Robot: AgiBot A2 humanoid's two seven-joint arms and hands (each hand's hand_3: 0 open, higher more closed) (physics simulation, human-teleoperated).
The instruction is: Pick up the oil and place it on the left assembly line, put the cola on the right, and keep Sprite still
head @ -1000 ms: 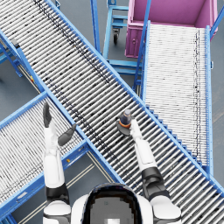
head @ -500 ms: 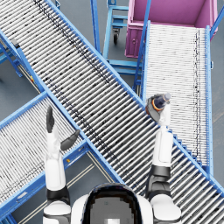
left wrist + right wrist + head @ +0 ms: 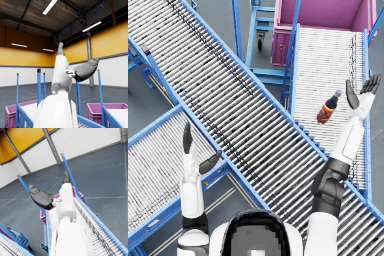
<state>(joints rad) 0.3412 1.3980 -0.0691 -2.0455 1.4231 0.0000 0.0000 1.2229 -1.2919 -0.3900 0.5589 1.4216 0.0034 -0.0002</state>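
**Cola on the right line, both hands empty**

The cola [image 3: 327, 109], a dark bottle with an orange label, lies on its side on the rollers of the right line [image 3: 314, 60]. Its cap points up the line toward the pink bin [image 3: 328, 14] at the far end. The right hand [image 3: 362, 93] is raised near the bottle, by the line's outer rail. Its fingers are spread wide, it holds nothing, and it does not touch the bottle. The left hand [image 3: 195, 155] is raised where the long middle conveyor [image 3: 228, 95] meets the left line [image 3: 150, 165]. It is also wide open and empty, with the thumb out to the side.
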